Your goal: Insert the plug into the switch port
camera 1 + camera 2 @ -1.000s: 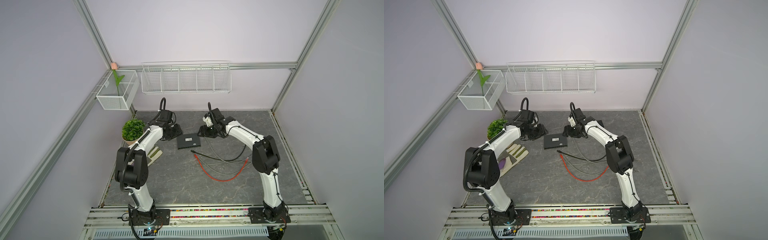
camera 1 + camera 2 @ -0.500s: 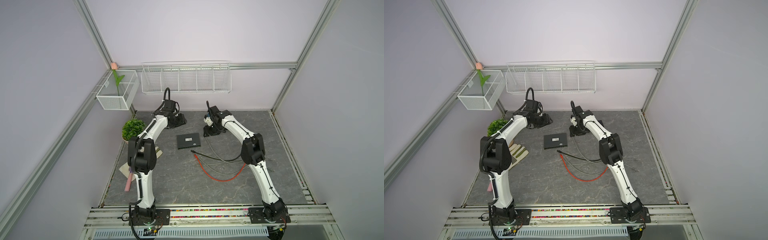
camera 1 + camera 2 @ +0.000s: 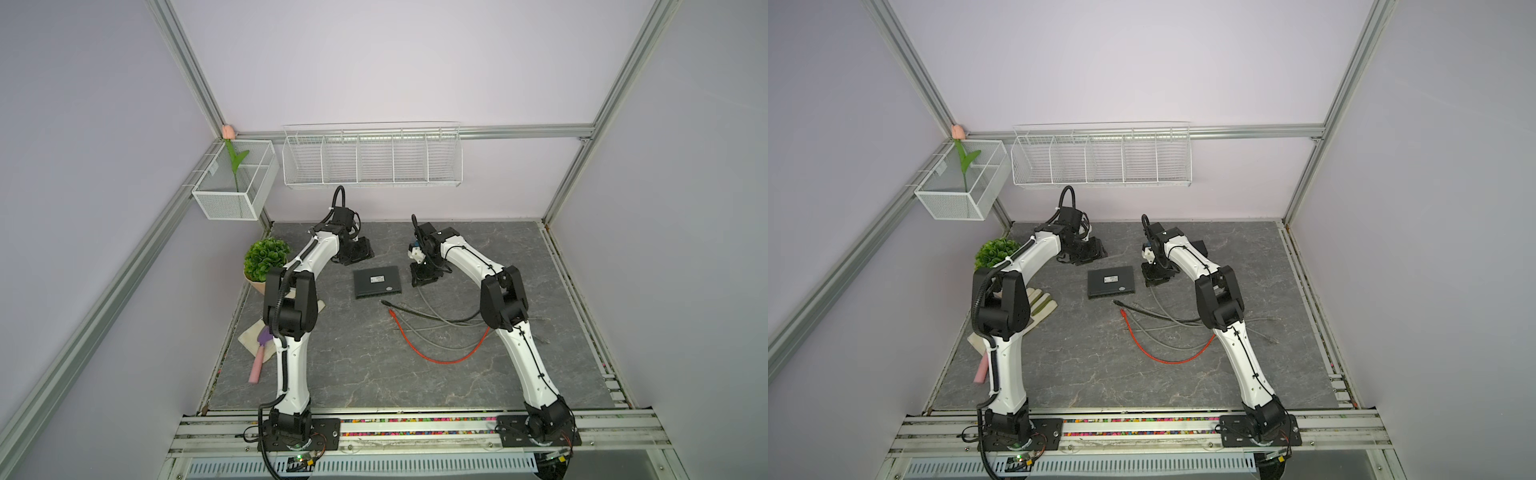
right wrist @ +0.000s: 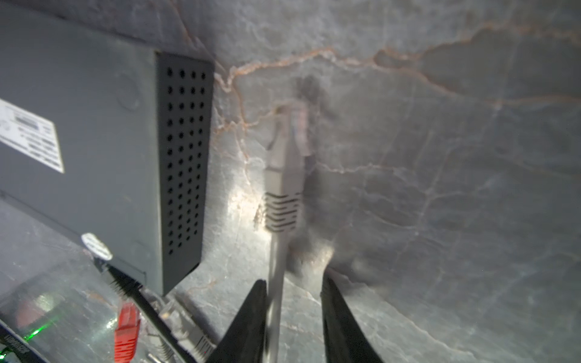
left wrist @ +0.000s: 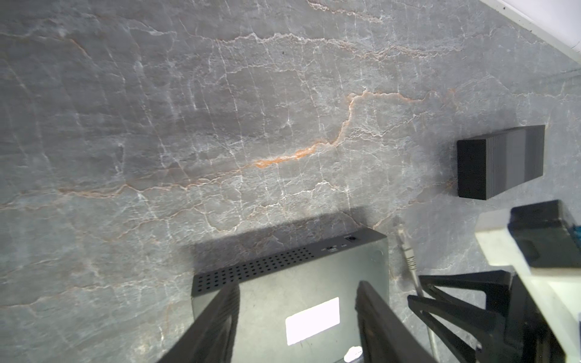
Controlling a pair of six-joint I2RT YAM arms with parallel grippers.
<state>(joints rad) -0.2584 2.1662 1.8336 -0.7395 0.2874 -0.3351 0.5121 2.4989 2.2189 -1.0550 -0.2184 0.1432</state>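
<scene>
My right jaws stand apart astride the grey cable [image 4: 276, 267]. The cable lies against one finger with a gap to the other, so nothing is clamped yet. The grey plug [image 4: 283, 163] lies on the surface [image 4: 440, 188] ahead of these jaws, just beside the perforated side of the switch [image 4: 94, 141] and not touching it. My left jaws hang open above the switch's top [image 5: 298, 283], holding nothing.

My worries:
- If I close here I catch the cord behind the boot, not the plug body, and the plug may droop or swivel when lifted.
- The cord sits off-centre between the fingers, so closing could drag it sideways.
- The plug points along the vented side. I judge the ports sit on the face back toward my right wrist, where the red plug [image 4: 127, 327] and other cable ends crowd, so it needs turning round and could snag there.
- The switch is unheld, so a push could slide it.

Containers, all well beyond both jaws:
- The wire rack [image 3: 372, 166] on the back wall looks empty in every compartment.
- The mesh basket [image 3: 226, 205] holds one tulip [image 3: 228, 132].
- A pot [image 3: 255, 286] to the left of my left jaws holds a green plant [image 3: 266, 257].
</scene>
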